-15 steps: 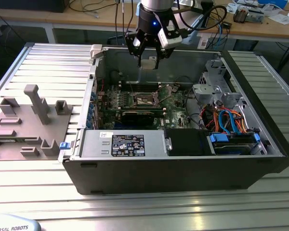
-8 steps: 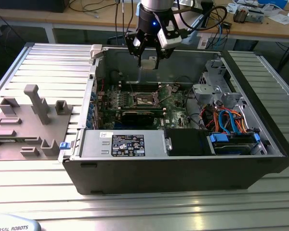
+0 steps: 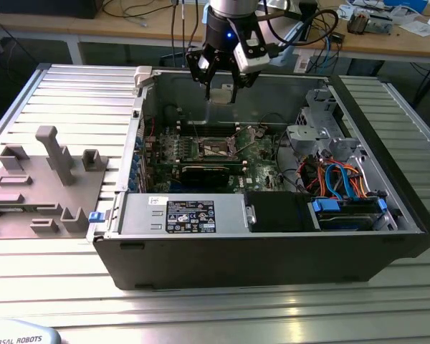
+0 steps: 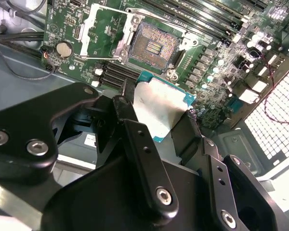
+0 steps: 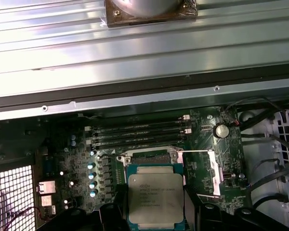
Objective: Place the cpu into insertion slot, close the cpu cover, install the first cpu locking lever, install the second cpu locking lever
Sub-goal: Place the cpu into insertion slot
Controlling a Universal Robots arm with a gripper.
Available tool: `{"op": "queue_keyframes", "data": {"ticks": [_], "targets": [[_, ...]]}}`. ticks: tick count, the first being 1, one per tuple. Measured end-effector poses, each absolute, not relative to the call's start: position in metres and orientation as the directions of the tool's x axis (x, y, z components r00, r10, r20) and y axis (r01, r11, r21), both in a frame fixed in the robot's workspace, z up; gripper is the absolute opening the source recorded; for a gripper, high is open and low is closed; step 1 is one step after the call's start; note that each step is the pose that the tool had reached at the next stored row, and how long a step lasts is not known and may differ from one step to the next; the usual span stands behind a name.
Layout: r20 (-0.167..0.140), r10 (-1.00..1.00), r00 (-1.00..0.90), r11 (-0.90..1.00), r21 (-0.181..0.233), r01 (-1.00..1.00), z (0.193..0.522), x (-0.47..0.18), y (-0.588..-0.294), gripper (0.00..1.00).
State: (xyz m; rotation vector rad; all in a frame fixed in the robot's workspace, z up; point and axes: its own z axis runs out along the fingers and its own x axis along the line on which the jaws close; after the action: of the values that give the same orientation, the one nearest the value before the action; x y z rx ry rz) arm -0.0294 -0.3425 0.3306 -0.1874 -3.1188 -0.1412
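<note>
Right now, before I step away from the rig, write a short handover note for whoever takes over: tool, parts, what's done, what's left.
Tool: shut on the chip, gripping it by its edges in the air above the open computer case.
Socket: open and empty on the green circuit board, with the chip hanging over it but not touching.
Cover: flipped open beside the socket.
Done: the chip is picked up and sits over the board.
Left: seat the chip in the socket, close the cover, lock both levers.
</note>
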Motion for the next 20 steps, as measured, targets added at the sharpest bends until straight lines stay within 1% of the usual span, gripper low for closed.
{"op": "queue_keyframes", "data": {"ticks": [20], "targets": [[0.019,0.165,-0.986,0.982,0.089,0.167,0.3299,-0.0294,-0.3425,0.55]]}}
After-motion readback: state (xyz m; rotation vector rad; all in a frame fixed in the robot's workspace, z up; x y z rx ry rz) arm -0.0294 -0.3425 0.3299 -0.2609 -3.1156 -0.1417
